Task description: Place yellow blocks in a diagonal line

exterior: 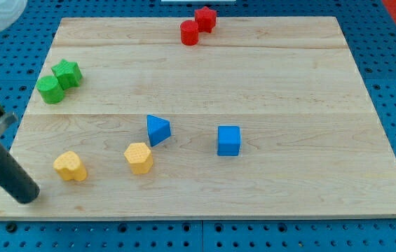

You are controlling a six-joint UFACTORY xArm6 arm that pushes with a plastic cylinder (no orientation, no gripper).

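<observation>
Nearest the camera, at the near left corner of the wooden board, the dark rod is seen slanting down from the view's left edge, and my tip is set on the board close to its near edge. No gripper is carried by this arm, so nothing is clasped or let go; the tip touches no block in this single camera view.

Just to the right of the tip, slightly farther in, the yellow heart-like block is found, apart from the tip. Farther right and a little deeper into the board lies the yellow hexagonal block. A faint slant from near left to far right is already traced between the two yellow blocks, yet the rise is so shallow that the pair reads almost as a row. The task is therefore judged to be barely begun or at most partly done: one yellow block would have to be pushed farther away or nearer before a clear diagonal is formed.

Beside the hexagonal block, close to its far right, the blue triangular block is placed, and it could be disturbed by a push in that direction. The blue cube sits well to the right. Two green blocks are grouped at the left, and two red blocks at the far edge.
</observation>
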